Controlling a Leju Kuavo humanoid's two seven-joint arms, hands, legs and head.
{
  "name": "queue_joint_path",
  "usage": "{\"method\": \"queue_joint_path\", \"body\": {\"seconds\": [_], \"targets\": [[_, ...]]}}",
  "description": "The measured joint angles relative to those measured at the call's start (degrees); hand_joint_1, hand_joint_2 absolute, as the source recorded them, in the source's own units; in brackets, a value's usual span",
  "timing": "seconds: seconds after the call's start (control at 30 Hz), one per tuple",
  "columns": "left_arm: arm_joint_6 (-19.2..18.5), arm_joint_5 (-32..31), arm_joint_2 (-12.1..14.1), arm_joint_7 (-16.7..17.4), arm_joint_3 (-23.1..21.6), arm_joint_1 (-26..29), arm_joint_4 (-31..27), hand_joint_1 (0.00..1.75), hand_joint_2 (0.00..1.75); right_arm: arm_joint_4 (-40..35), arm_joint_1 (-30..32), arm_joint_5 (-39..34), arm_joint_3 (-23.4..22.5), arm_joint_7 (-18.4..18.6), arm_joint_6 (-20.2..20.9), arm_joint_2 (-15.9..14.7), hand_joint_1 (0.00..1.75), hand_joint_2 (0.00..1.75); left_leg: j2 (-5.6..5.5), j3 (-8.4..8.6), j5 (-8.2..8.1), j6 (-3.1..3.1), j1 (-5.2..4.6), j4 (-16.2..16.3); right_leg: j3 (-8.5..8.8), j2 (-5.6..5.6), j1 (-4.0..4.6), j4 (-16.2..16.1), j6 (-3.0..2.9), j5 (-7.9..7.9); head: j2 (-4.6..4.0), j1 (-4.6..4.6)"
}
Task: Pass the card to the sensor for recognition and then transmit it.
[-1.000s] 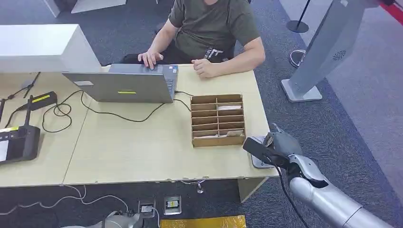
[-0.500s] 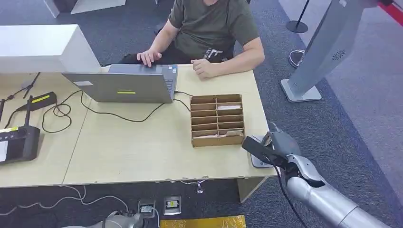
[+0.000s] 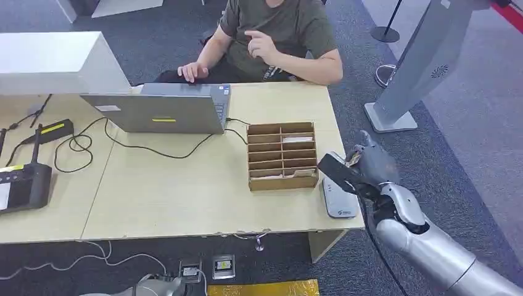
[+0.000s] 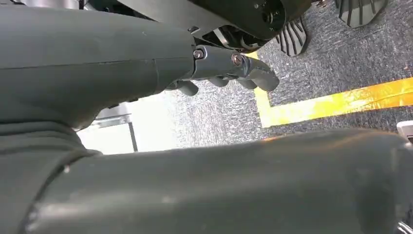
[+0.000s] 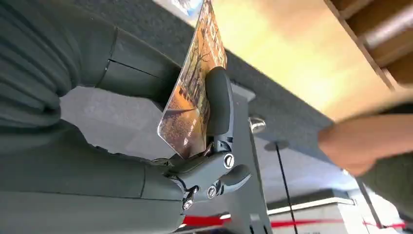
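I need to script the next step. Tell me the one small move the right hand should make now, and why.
Probably carry the card forward toward the person. The right hand holds it raised off the reader on the desk edge, so the scan looks finished, and the person's hand is lifted from the desk.

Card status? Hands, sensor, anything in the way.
Right hand grips card, raised above grey sensor at table edge. Left hand hangs by the floor, holding nothing. Path toward the person looks open.
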Motion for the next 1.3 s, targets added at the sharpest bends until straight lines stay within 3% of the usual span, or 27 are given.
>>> {"method": "queue_joint_path", "body": {"seconds": [0.13, 0.3, 0.4, 0.57, 0.8, 1.07, 1.3], "targets": [[-0.9, 0.0, 0.1, 1.3, 0.0, 0.0, 0.0, 0.00, 0.00, -5.4, -3.6, 4.6, -1.8, 2.8, 2.2, -1.5, 1.75, 1.75, 0.03, 0.01, 0.00, 0.00, 0.00, 0.0, -0.02, 0.04, 0.00, 0.0, 0.00, 0.01, 0.00, 0.00], [-1.8, 0.0, 0.1, 2.5, 0.0, 0.0, 0.0, 0.00, 0.00, -11.7, -9.6, 8.8, -3.6, 5.2, 9.4, -2.9, 1.75, 1.75, 0.06, 0.00, 0.00, 0.00, 0.00, 0.0, -0.04, 0.09, 0.00, 0.0, 0.00, 0.01, 0.00, -0.02], [-2.0, 0.0, 0.1, 2.7, 0.0, 0.0, 0.0, 0.00, 0.00, -14.0, -12.4, 11.6, -3.6, 5.4, 12.3, -2.8, 1.75, 1.75, 0.06, -0.01, 0.00, 0.00, 0.01, 0.0, -0.04, 0.09, 0.00, 0.0, 0.00, 0.01, 0.00, -0.02], [-1.9, 0.0, 0.1, 2.7, 0.0, -0.1, 0.0, 0.00, 0.00, -15.0, -15.9, 13.9, -2.8, 4.6, 13.8, -1.6, 1.75, 1.75, 0.06, -0.05, 0.00, 0.00, 0.01, 0.0, -0.04, 0.09, 0.00, 0.0, 0.00, 0.01, 0.00, 0.00], [-1.6, 0.0, -0.9, 2.7, 0.0, -0.7, 0.0, 0.00, 0.00, -13.4, -17.9, 15.2, -0.9, 0.3, 13.2, 3.5, 1.75, 1.75, 0.04, -0.10, 0.00, 0.00, 0.04, 0.0, -0.04, 0.05, 0.02, 0.0, 0.00, 0.01, 0.00, 0.02], [-1.6, 0.0, -2.4, 3.6, 0.0, -1.6, 0.0, 0.00, 0.00, 0.7, -18.1, 16.4, 1.5, -4.6, 10.1, 13.5, 1.75, 1.75, -0.02, -0.09, 0.02, -0.01, 0.05, 0.0, -0.05, -0.01, 0.03, 0.0, 0.00, 0.01, 0.00, 0.02], [-1.2, 0.0, -3.2, 3.8, 0.0, -1.7, 0.0, 0.00, 0.00, 11.3, -19.3, 19.4, 2.5, -4.9, 10.2, 18.6, 1.75, 1.75, 0.00, -0.10, 0.02, -0.01, 0.04, 0.0, -0.05, 0.02, 0.02, 0.0, 0.00, 0.01, 0.00, 0.00]]}}
